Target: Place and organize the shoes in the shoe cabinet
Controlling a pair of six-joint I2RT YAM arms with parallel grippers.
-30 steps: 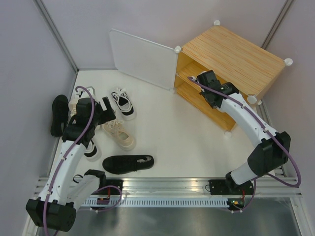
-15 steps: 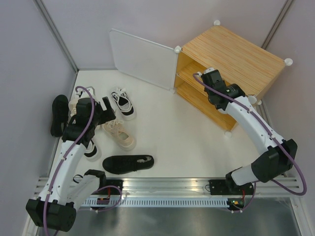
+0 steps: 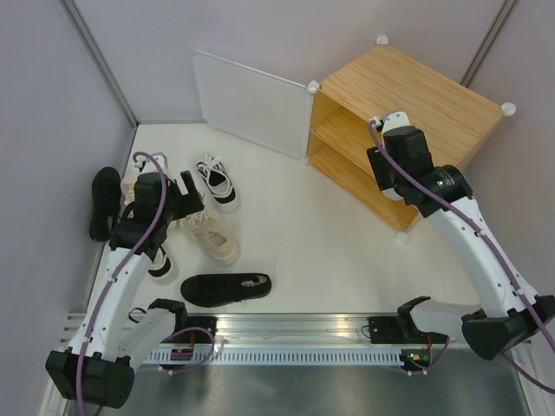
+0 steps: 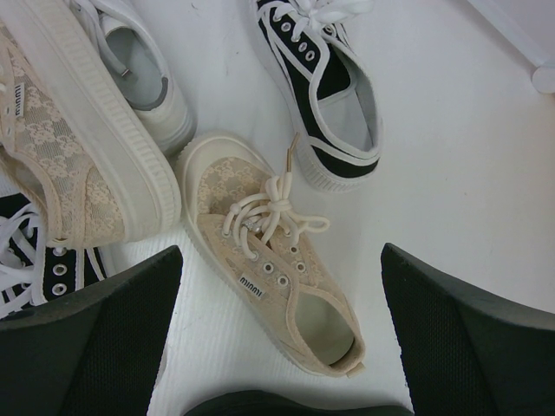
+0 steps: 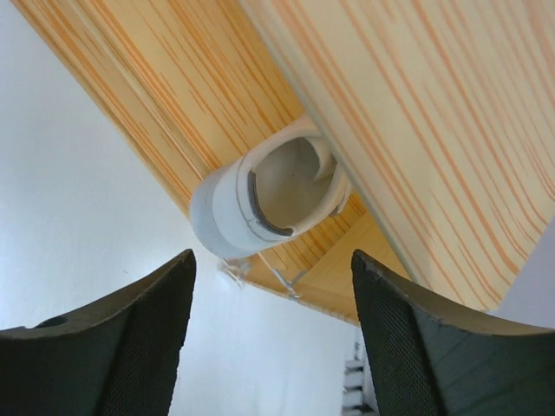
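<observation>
One white shoe (image 5: 260, 199) is already inside the shoe cabinet (image 3: 416, 87). Its heel end faces my right wrist camera and wood-grain boards frame it, but I cannot tell which level it sits on. The cabinet stands at about 1 o'clock on the table (image 3: 329, 234), its frosted door (image 3: 251, 104) swung open toward 11 o'clock. My right tool (image 5: 270, 258) is at the cabinet's open front, spread wide, both fingers clear of the shoe's heel and holding nothing.

The other shoes lie in a cluster at 9 o'clock. In the left wrist view, a cream shoe (image 4: 269, 269) with a tied lace lies under my left tool (image 4: 279, 260), its toe toward 11 o'clock. That tool is also spread wide, one finger to each side of the shoe and gripping nothing. A black-and-white shoe (image 4: 329, 95) lies just beside the cream one at its 1 o'clock. A thick-soled cream shoe (image 4: 69, 165) sits close against its toe at 10 o'clock, and I cannot tell whether they touch.

From above, one black shoe (image 3: 224, 289) lies at 7 o'clock near the arm bases. A second black shoe (image 3: 104, 204) sits at the far 9 o'clock edge, by the wall.
</observation>
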